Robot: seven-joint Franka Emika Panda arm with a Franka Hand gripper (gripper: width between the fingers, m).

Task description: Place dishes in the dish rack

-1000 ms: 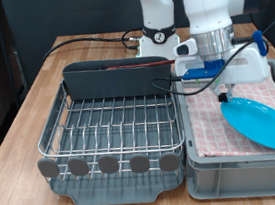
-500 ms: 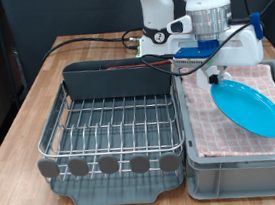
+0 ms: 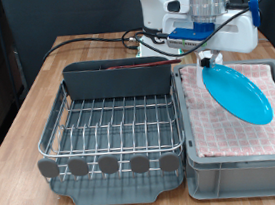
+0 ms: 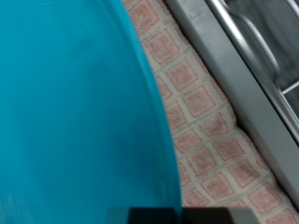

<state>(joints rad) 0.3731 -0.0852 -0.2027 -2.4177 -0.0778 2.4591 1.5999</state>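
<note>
Light blue is what fills most of your wrist view: the plate (image 4: pixel 79 103) sits right against the camera, over the pink checked cloth (image 4: pixel 201 112). In the exterior view the plate (image 3: pixel 239 93) hangs tilted, its upper edge caught at the hand (image 3: pixel 209 61), its lower edge toward the exterior view's right, above the cloth-lined grey bin (image 3: pixel 246 166). The fingers themselves show below the hand's body, clamped on the plate's rim.

As for progress, you are early. The dish rack (image 3: pixel 105 127) at the exterior view's left has nothing resting on its wire grid as far as these views show; its tall back compartment (image 3: pixel 115 80) holds a long reddish-brown item, but the row of round tabs (image 3: pixel 110 164) along the front edge looks unoccupied. So no plate appears racked, and the plate is only lifted out of the bin, not yet across. You cannot see a mug or a wooden spoon in either view.

Around you: black cables (image 3: pixel 100 42) trail over the wooden worktop (image 3: pixel 35 90) behind the rack. Between the plate and the grid stand the bin's near wall and the rack's raised rim, side by side.
</note>
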